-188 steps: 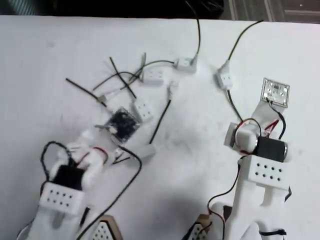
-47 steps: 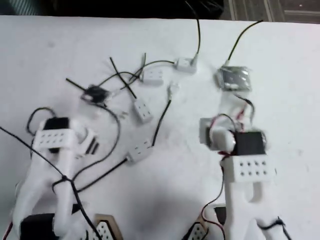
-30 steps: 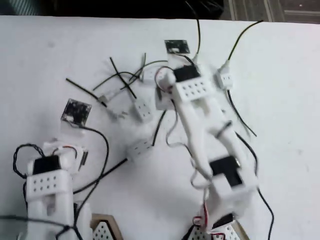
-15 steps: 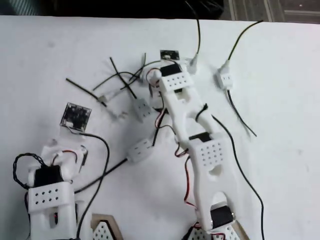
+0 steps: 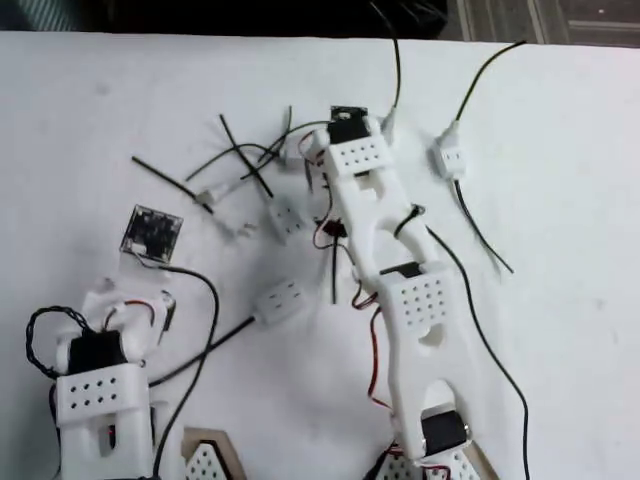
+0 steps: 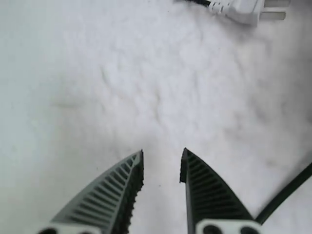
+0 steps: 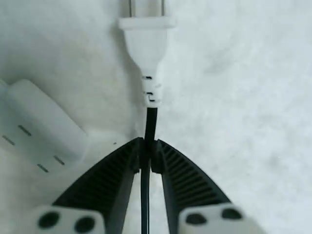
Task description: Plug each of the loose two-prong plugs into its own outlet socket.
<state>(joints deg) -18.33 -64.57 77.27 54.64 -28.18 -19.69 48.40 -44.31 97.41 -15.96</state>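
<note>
Where the left hand [image 6: 162,163] hangs low over the white bench [image 6: 97,73], its two ribbed fingers are spread a little, with bare surface between them. Off to one side, a dark cable [image 6: 287,192] crosses the corner and is cut off at the edge. Farther ahead a white plug [image 6: 241,9] lies flat, its cord running out of the picture. From above, a small white block [image 5: 281,300] on a cord lies near this arm; whether it is a socket or a plug is hard to make out.

The right hand [image 7: 147,146] is pinching a black cord [image 7: 150,119] just behind a two-prong plug [image 7: 146,44] straight ahead of it, whose prongs are cut off. Just beside the hand lies an outlet strip [image 7: 39,131], partly out of frame and apart from that plug. From above, the right arm's wrist [image 5: 358,160] covers its hand and plug. Off to its side sits another socket block [image 5: 451,158].
</note>
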